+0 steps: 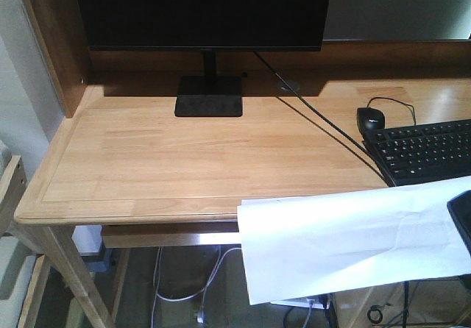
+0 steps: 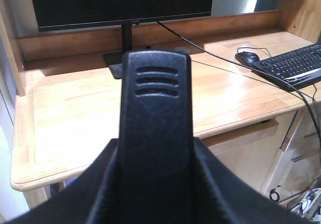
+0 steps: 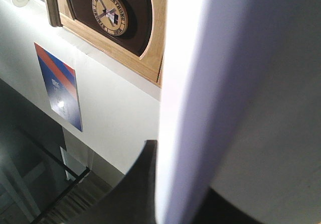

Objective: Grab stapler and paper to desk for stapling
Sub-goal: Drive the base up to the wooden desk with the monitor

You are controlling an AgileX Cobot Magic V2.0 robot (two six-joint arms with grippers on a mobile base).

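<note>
Spanning the front view, the light-wood table carries a dark monitor on its stand at the back and a black keyboard at the right. Next in size, the white paper hangs in the air at the table's front right, hiding part of the front edge. Its long axis runs left to right, rising slightly toward the right. The right end effector is closed on it, with a dark finger on each face of the sheet. The black stapler is pinched in the closed left end effector and seen against the tabletop. Its long axis points away toward the monitor stand, ribbed end foremost. A black mouse sits just behind the keyboard.
</note>
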